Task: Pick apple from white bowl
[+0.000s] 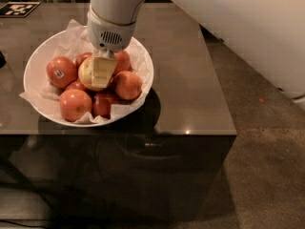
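we are seeing the claw [99,75] down inside the bowl [34,63], below the wrist, with the arm stretching away toward 2 o'clock. the claw is sitting right on the apple [86,73], and we are not able to tell whether it is apart or clamped on the fruit.

the apple is lying near the middle of the bowl, on top of the pile. red apples are crowding around it: a stickered red apple [61,72] at 9 o'clock, one [127,85] at 3 o'clock, one [75,105] at 7 o'clock and one [103,105] at 6 o'clock. paper [139,56] is lining the bowl, which is standing on the tabletop [190,61] close to the 6 o'clock edge.

we are judging the grasp to be the step in hand, with the lift not yet done.

here is what we are worrying about:
- the apple is round and smooth, so an off-centre hold is likely to let it slip out and drop back onto the pile.
- the neighbours are packed tight, so a rising apple may be nudging the one at 3 o'clock, which is sitting near the rim and could be rolling out.
- the paper may be catching on the claw and dragging upward.
- a sideways pull could be sliding the shallow bowl toward the near edge.
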Tool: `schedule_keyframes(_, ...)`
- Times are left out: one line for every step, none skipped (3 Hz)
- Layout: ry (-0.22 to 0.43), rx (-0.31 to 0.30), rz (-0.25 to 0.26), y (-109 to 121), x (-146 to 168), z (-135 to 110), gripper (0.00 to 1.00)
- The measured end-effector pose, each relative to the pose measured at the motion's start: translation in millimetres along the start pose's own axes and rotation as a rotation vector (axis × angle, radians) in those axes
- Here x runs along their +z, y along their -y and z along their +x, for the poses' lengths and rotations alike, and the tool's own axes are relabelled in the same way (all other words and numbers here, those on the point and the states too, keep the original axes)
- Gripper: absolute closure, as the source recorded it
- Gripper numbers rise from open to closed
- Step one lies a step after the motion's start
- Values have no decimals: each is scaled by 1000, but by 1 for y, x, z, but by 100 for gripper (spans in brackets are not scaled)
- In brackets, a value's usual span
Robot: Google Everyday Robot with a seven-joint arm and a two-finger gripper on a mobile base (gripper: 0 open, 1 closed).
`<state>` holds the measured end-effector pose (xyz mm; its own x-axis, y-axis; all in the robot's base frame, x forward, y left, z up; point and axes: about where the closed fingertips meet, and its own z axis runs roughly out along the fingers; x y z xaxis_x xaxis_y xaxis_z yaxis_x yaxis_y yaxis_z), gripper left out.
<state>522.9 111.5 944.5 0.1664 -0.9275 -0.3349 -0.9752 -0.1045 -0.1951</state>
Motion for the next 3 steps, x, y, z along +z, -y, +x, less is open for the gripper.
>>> schedule_keyframes(39, -7, 18, 1, -16, -2, 100)
schedule_keyframes(48, -16, 42, 3, -35, -3, 100)
schedule_keyframes(49, -23, 72, 7, -60, -5, 100)
